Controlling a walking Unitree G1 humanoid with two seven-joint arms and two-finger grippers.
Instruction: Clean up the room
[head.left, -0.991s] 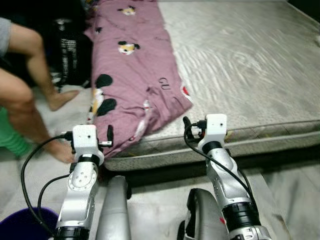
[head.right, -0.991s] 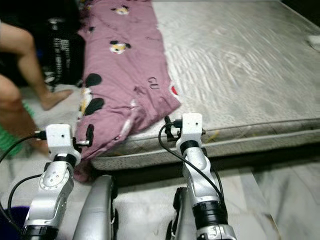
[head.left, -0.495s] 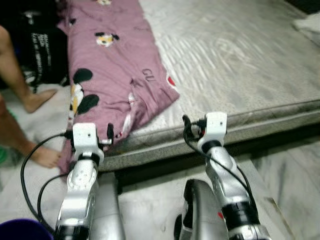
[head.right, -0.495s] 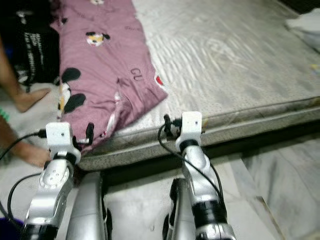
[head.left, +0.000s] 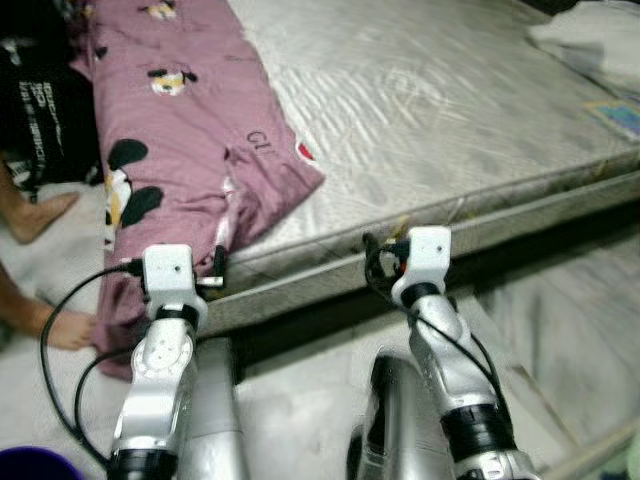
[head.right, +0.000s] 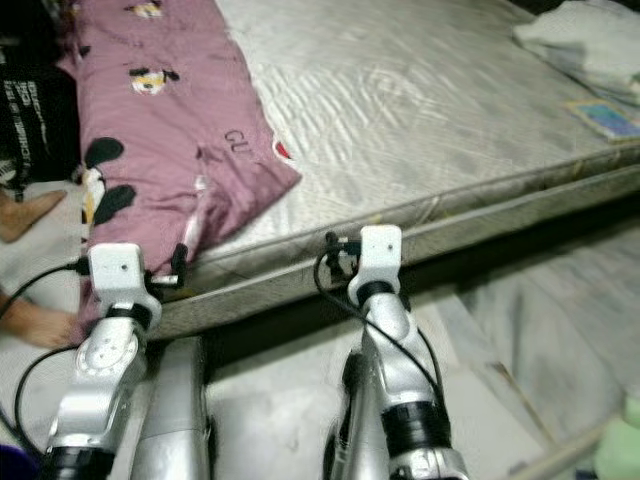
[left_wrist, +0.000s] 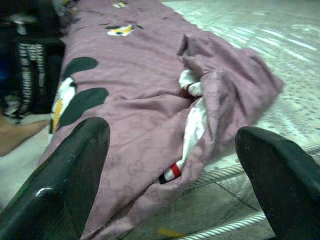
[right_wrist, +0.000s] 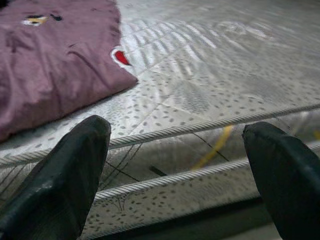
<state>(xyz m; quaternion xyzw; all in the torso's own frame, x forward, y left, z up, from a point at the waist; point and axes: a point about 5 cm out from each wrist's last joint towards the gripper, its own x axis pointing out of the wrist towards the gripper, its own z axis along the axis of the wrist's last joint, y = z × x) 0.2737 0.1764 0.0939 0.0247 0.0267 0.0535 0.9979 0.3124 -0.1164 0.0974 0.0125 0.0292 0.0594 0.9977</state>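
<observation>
A mauve blanket (head.left: 180, 130) with cartoon prints lies along the left side of a bare grey mattress (head.left: 430, 110). Its near end is crumpled and hangs over the mattress's front edge toward the floor. My left gripper (head.left: 205, 275) is raised just in front of that hanging end. In the left wrist view its fingers (left_wrist: 75, 165) stand wide apart with the blanket (left_wrist: 150, 100) beyond them. My right gripper (head.left: 385, 255) is held up before the mattress's piped edge (right_wrist: 200, 145), open, with nothing between its fingers (right_wrist: 70, 170).
A person's bare feet (head.left: 40, 215) are on the floor at the left, beside a black bag (head.left: 40, 110). White bedding (head.left: 590, 40) and a flat blue item (head.left: 615, 115) lie at the mattress's far right. A purple tub (head.left: 30, 465) sits by my left arm. Pale tiled floor runs along the right.
The whole view has swung to the right, bringing the white bedding into sight and pushing the person's legs to the left edge. Both grippers have moved a little lower and sideways.
</observation>
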